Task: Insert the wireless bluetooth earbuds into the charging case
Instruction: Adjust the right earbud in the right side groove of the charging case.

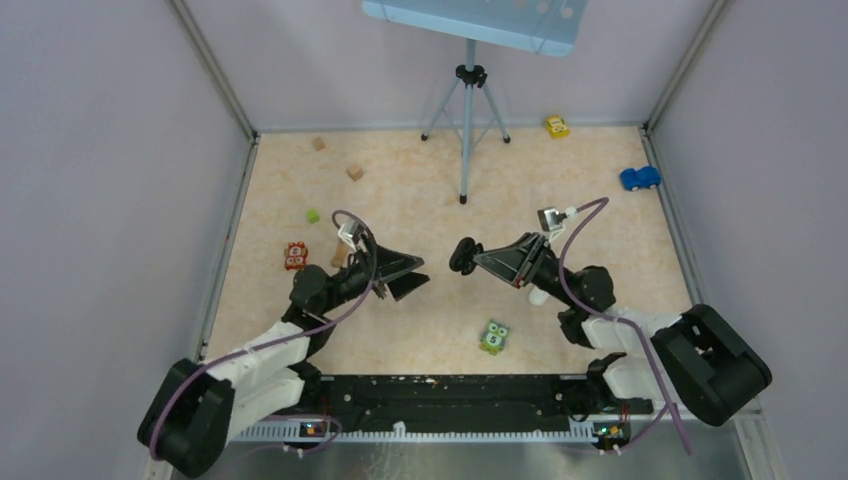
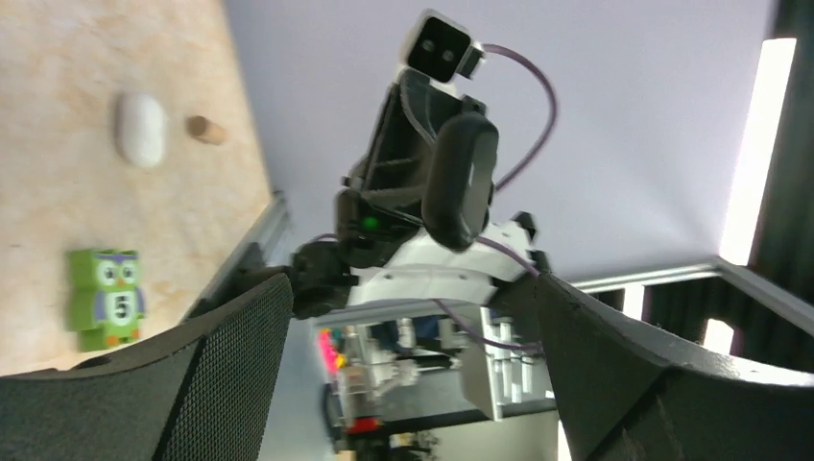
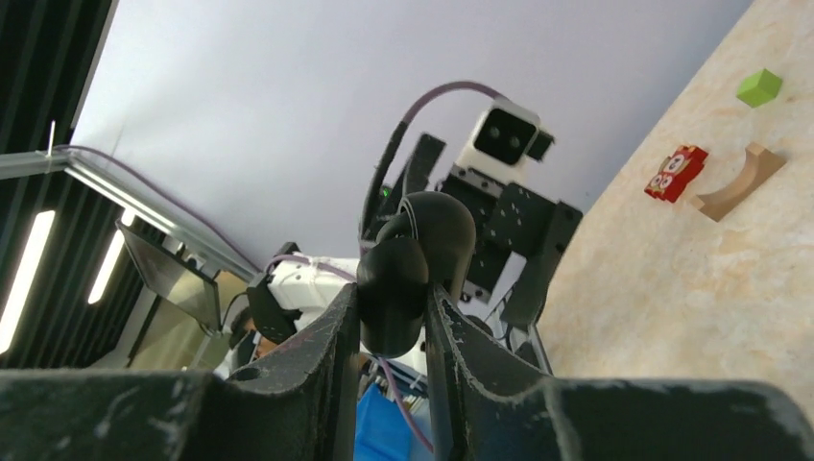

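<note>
The black charging case point(image 2: 461, 182) is held off the table point(image 1: 420, 330) by the right gripper point(image 3: 392, 303), whose jaws are closed narrowly on its lower end. In the right wrist view 2 rounded lobes are seen above the fingers point(image 3: 336, 336), so the case may be hinged open, though this cannot be told for certain. The left gripper point(image 1: 422, 273) is seen with its jaws spread wide and nothing between them.

In the top view the case lies at the middle of the frame, just right of the left jaws, apart from them and in line with their gap. In the left wrist view its long axis runs nearly top to bottom, slightly tilted. No earbuds can be made out in any view. A white case point(image 2: 141, 128) lies on the table at the upper left of the left wrist view, well apart from both grippers. The left arm is judged to be the free one for fetching.
</note>
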Motion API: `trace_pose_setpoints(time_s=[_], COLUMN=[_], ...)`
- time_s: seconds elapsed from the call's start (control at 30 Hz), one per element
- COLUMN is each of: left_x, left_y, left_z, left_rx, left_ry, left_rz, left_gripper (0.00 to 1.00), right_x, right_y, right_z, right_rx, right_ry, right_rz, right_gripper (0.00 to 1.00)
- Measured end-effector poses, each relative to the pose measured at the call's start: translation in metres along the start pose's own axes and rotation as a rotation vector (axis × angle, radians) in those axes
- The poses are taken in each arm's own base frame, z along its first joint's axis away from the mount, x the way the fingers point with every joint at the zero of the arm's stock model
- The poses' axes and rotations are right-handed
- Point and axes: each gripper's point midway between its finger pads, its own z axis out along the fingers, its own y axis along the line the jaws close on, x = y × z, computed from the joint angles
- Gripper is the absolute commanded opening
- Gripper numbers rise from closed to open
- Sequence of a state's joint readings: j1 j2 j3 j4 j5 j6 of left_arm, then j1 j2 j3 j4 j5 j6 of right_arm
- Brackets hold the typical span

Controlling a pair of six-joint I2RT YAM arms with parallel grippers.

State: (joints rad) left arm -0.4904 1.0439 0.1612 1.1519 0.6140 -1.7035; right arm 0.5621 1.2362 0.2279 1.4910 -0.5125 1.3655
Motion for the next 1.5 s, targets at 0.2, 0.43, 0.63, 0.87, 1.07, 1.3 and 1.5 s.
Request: trace_pose_setpoints(time_s=[0.2, 0.43, 0.63, 0.87, 1.07, 1.3, 1.5], left_x=[-0.035, -0.047, -0.008, 0.031, 0.054, 0.054, 0.046], left_y=[-0.016, -0.044, 0.002, -0.018, -0.020, 0.014, 0.008], left_z=[0.023, 0.014, 0.021, 0.049, 0.071, 0.071, 0.071], left_rx=[-0.278, -0.410, -0.566, -0.575, -0.626, -0.786, -0.790], left_ry=[-0.062, -0.040, 0.136, 0.207, 0.224, 0.247, 0.203], left_rz=[0.414, 0.738, 0.788, 0.959, 1.102, 1.189, 1.206], left_gripper=[0.99, 0.80, 0.68, 0.55, 0.52, 0.39, 0.35], right_x=[0.006, 0.002, 0.005, 0.011, 0.014, 0.014, 0.010], right_y=[0.002, -0.002, -0.027, -0.046, -0.053, -0.053, -0.047], right_z=[-0.013, -0.028, -0.034, -0.039, -0.040, -0.040, -0.036], right_rx=[0.024, 0.157, 0.316, 0.409, 0.438, 0.438, 0.425], right_ry=[0.001, -0.027, 0.016, 0.057, 0.067, 0.066, 0.065], right_rz=[-0.028, -0.129, -0.140, -0.111, -0.090, -0.084, -0.090], right_gripper=[0.00, 0.00, 0.00, 0.00, 0.00, 0.00, 0.00])
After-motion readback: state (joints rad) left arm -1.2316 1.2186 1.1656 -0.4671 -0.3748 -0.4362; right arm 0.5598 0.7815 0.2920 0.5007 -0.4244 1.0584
